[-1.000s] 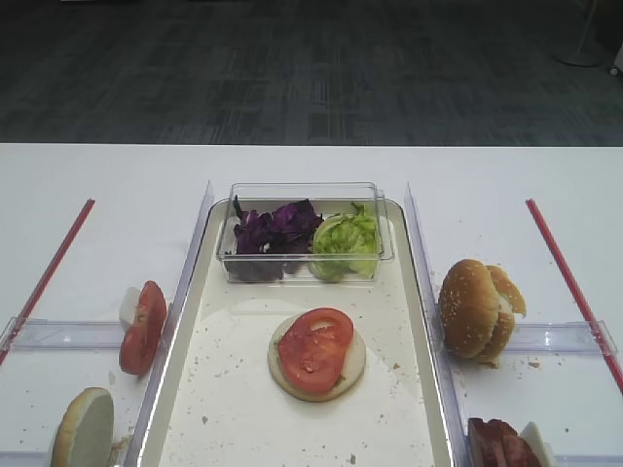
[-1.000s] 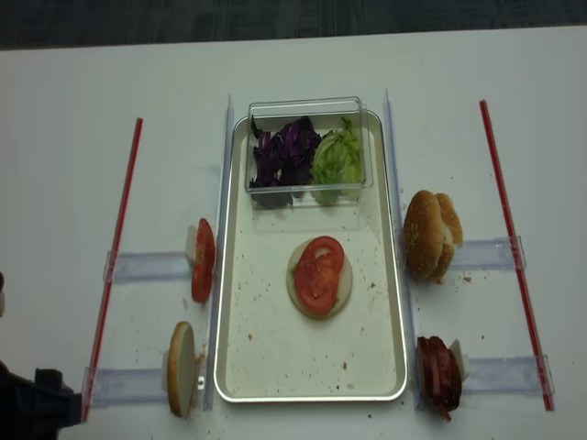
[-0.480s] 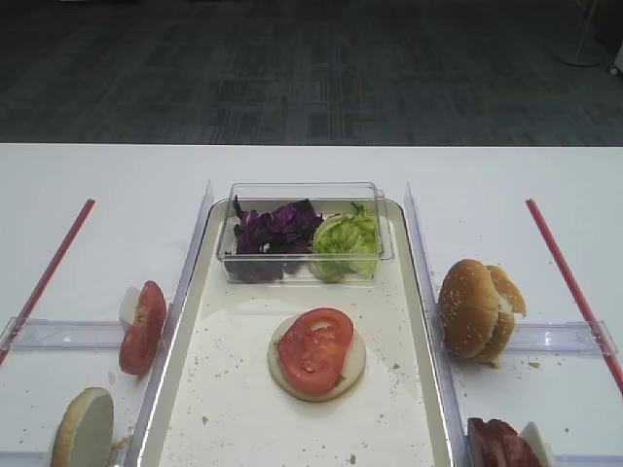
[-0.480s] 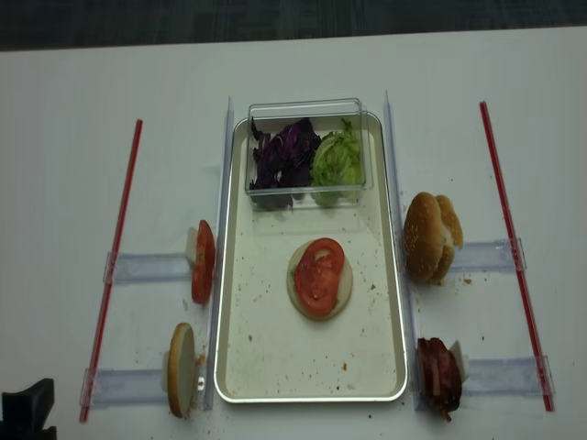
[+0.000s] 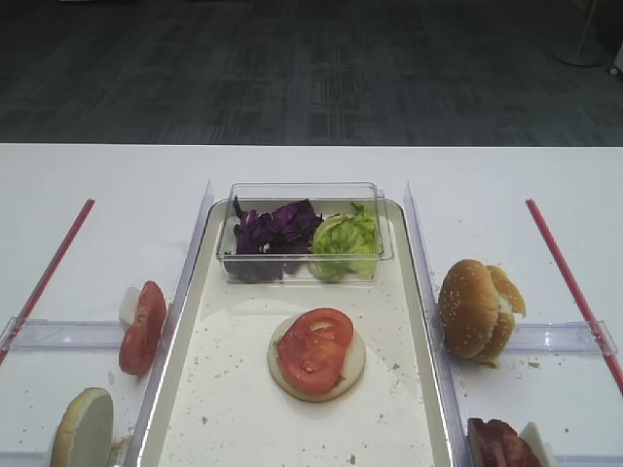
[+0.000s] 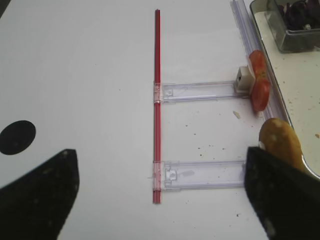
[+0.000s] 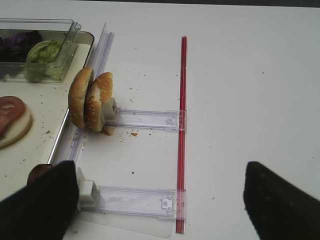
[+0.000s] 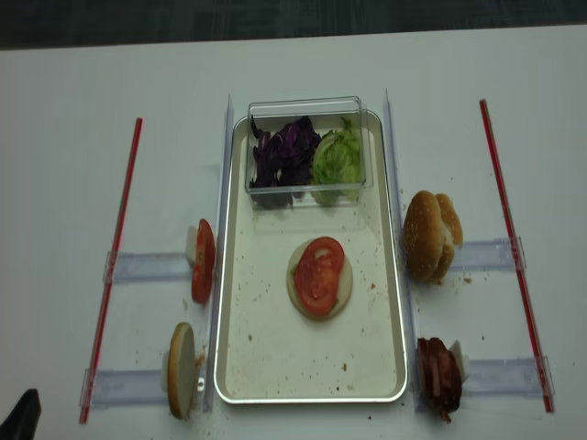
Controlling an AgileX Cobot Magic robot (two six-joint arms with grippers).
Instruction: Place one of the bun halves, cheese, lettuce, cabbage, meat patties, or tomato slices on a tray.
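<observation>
The cream tray [image 5: 243,409] holds a bun half [image 5: 354,366] topped with a tomato slice [image 5: 316,342]. More tomato slices [image 6: 260,82] stand on a holder left of the tray, with another bun half [image 6: 280,142] nearer. Right of the tray stand bun halves [image 7: 92,100] and meat patties [image 5: 501,443]. Cabbage [image 5: 277,229] and lettuce [image 5: 346,243] fill a clear tub. Cheese is out of view. My left gripper [image 6: 160,200] hangs open and empty over the table left of the tray. My right gripper [image 7: 160,202] is open and empty over the table right of it.
Red strips [image 8: 115,266] [image 8: 514,247] run along both sides. Clear plastic holders [image 6: 200,91] [image 7: 145,119] lie across the table toward the tray, and clear rails [image 5: 190,263] flank it. The clear tub [image 5: 302,190] sits at the tray's far end. A black dot [image 6: 17,137] marks the table.
The left arm has drawn back out of the overhead view's lower left corner; only a dark tip still shows. The food has not moved.
</observation>
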